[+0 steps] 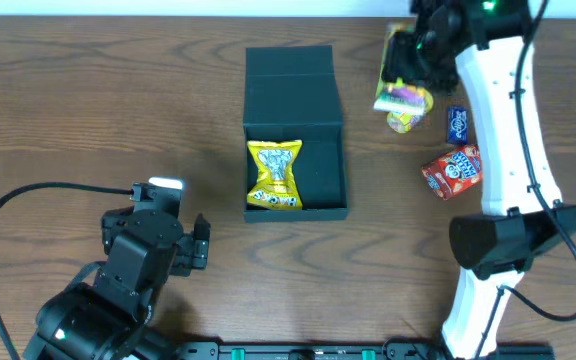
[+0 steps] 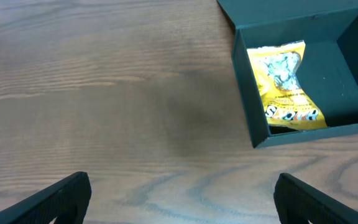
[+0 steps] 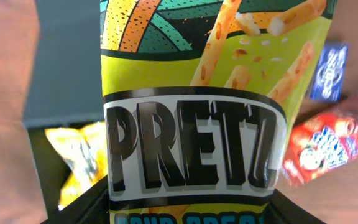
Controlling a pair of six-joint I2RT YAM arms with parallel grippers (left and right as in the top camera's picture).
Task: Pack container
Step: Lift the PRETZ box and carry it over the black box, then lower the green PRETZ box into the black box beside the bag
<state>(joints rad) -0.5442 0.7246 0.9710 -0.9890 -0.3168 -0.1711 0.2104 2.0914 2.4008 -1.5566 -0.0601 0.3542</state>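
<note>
The black square container (image 1: 328,195) sits at the table's middle with its flap lid (image 1: 291,85) open toward the back. A yellow snack packet (image 1: 274,173) lies in its left half; it also shows in the left wrist view (image 2: 284,84) and the right wrist view (image 3: 79,155). My right gripper (image 1: 405,70) is shut on a green-yellow Pretz packet (image 3: 191,93) and holds it above the table, right of the lid. My left gripper (image 2: 179,202) is open and empty over bare table, front left of the container (image 2: 253,118).
A red snack packet (image 1: 452,170) and a small blue packet (image 1: 457,124) lie right of the container, by the right arm. They also show in the right wrist view, red (image 3: 331,149) and blue (image 3: 328,71). A yellow can (image 1: 405,108) shows under the held packet.
</note>
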